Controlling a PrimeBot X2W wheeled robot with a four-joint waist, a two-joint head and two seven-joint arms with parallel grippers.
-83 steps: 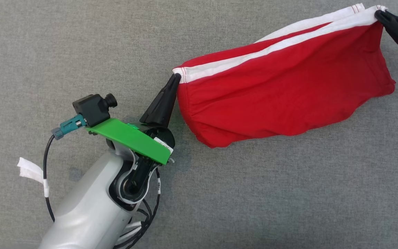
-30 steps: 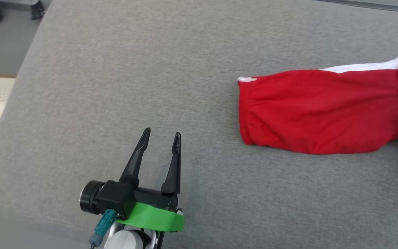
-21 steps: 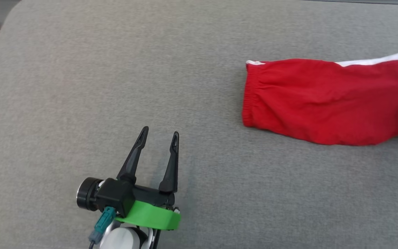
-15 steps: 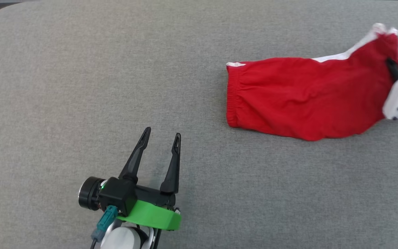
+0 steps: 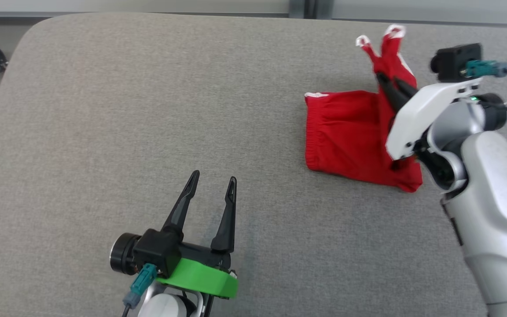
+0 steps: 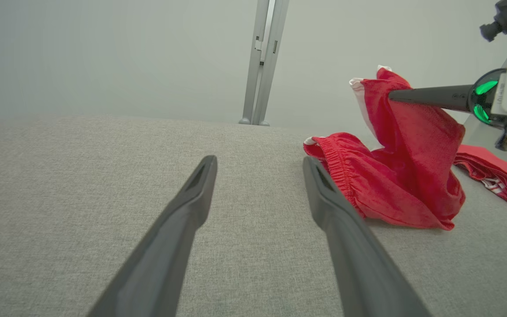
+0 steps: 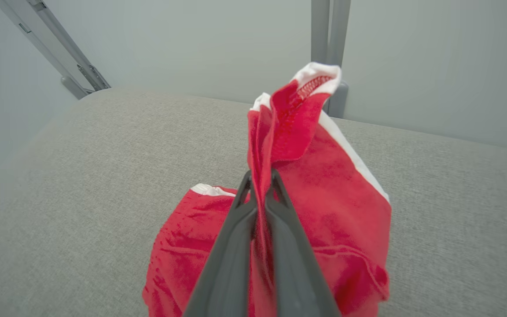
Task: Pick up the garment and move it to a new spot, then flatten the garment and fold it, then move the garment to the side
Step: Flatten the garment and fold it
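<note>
Two dark fingers of the right gripper (image 5: 387,80) are pressed tight together on a fold of the red garment (image 5: 346,132). That pinched part, with its white trim at the tip, stands up in the air. The rest of the garment lies bunched on the gray padded surface (image 5: 148,110), toward the far right side. Its gathered, stretchy edge faces left. The left gripper (image 5: 214,176) is low on the near side, well apart from the garment. Its two fingers are spread wide with nothing between them, and they point toward the far edge of the surface. In the left wrist view, another red cloth (image 6: 495,174) with small white stripes lies flat on the surface, near the garment and to its right. A gray metal post (image 6: 260,61) stands behind the far edge, in front of a pale wall.
</note>
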